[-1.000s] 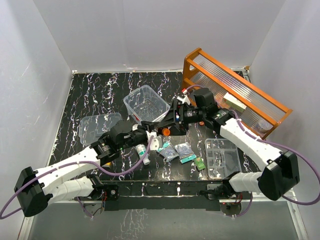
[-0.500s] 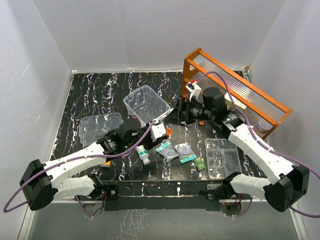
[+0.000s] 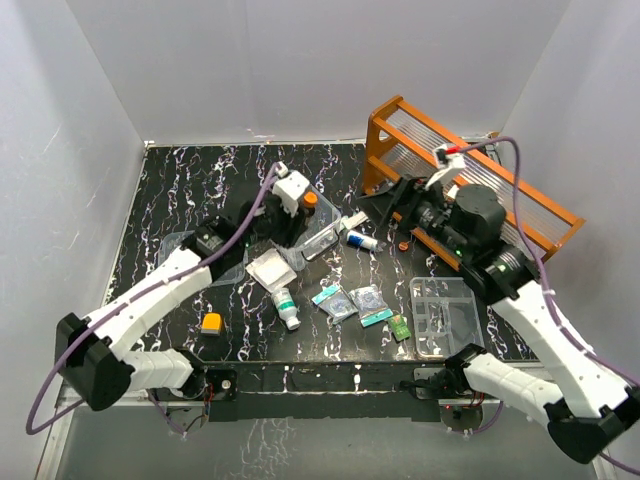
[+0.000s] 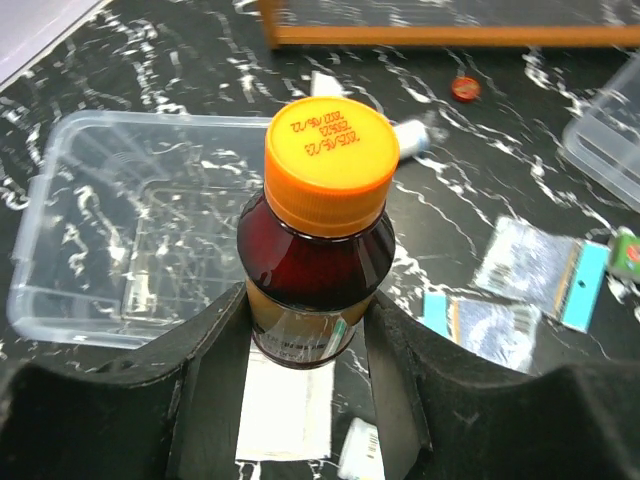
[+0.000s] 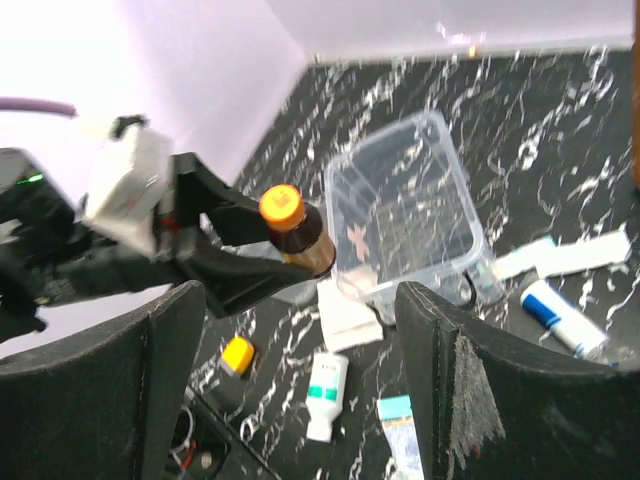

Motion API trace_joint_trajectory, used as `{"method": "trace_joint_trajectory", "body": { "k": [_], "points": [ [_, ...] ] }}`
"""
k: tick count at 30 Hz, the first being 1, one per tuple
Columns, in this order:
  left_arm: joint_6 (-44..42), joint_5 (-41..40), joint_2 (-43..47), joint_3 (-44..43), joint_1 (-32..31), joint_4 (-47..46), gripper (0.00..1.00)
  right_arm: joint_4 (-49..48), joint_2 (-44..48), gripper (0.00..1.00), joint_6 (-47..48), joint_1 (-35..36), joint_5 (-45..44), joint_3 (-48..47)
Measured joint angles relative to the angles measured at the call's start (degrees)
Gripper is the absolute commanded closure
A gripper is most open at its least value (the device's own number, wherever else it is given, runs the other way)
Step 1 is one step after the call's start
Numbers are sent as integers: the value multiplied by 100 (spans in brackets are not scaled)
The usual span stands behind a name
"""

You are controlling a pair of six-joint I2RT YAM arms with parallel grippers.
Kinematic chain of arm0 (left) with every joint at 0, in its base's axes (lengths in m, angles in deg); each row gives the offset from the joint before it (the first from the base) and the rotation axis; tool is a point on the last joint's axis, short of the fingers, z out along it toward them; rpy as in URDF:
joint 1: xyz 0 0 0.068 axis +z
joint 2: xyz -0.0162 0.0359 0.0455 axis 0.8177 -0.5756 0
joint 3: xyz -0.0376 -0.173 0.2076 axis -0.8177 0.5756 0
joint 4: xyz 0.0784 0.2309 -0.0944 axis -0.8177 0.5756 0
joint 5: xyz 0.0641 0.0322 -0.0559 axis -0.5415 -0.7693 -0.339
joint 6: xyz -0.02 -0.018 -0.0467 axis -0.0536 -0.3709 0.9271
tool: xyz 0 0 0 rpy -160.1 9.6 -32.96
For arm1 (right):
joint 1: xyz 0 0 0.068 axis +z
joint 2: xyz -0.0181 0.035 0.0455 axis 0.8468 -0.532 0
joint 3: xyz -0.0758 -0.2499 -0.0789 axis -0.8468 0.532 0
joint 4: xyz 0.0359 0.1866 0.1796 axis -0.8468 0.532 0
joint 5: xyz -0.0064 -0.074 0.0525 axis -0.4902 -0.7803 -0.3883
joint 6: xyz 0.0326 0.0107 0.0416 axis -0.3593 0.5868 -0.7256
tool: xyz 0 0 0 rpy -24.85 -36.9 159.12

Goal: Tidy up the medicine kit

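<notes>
My left gripper (image 3: 300,218) is shut on a brown medicine bottle with an orange cap (image 3: 311,200) and holds it in the air over the clear plastic box (image 3: 322,232). In the left wrist view the bottle (image 4: 320,270) stands upright between the fingers, with the box (image 4: 130,230) behind it to the left. My right gripper (image 3: 385,205) is open, empty and raised by the rack; its view (image 5: 300,400) shows the box (image 5: 410,200) with a faint red cross in it. The clear lid (image 3: 180,245) lies left, partly under my left arm. The compartment tray (image 3: 445,315) lies front right.
An orange wooden rack (image 3: 470,185) stands at the back right. On the table lie a white pad (image 3: 270,270), a white bottle (image 3: 286,305), several sachets (image 3: 335,300), a blue-and-white tube (image 3: 362,240), a small red cap (image 3: 403,243) and an orange piece (image 3: 211,322).
My left gripper has carried the brown bottle back over the clear box. My right arm has pulled up and right, toward the rack.
</notes>
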Motion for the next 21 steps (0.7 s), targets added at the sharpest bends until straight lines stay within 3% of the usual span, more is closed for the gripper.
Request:
{"method": "trace_joint_trajectory", "body": {
  "k": [12,21],
  "points": [
    [-20,-166,-1947,-1609,1029,1287,81,33,673,27,-341,-11,-540,348],
    [-116,-610,-3877,-3512,1156,2581,84,229,778,27,-684,-11,-358,640]
  ]
}}
